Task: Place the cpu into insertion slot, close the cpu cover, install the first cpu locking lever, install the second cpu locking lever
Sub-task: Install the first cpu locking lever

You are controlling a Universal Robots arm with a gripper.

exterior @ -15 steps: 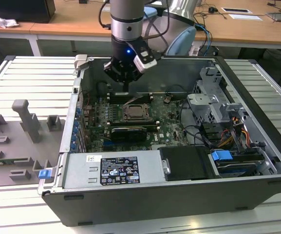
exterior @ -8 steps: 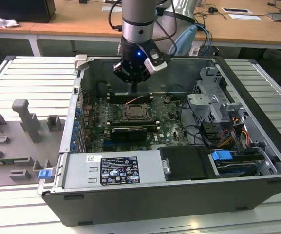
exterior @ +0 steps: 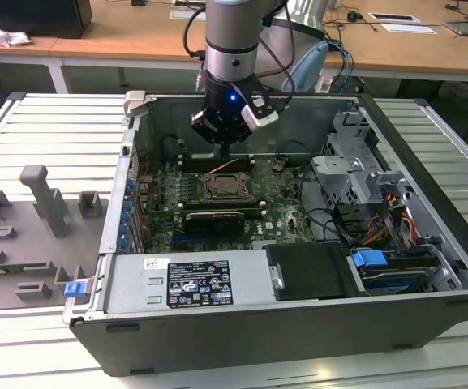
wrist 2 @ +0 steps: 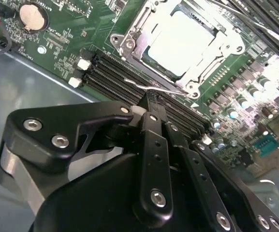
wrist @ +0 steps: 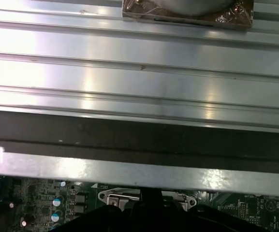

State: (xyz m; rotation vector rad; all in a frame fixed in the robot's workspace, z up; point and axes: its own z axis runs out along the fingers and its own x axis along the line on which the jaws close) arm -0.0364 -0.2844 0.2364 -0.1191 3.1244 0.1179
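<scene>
Judging by the second wrist view, the cpu (wrist 2: 185, 41) already sat in the insertion slot (wrist 2: 129, 60) with the cpu cover (wrist 2: 204, 72) down around it. The gripper (wrist 2: 151, 104), fingers pressed together, hovered just beside a thin locking lever (wrist 2: 154, 87) at the socket's edge; whether either lever was latched could not be told
</scene>
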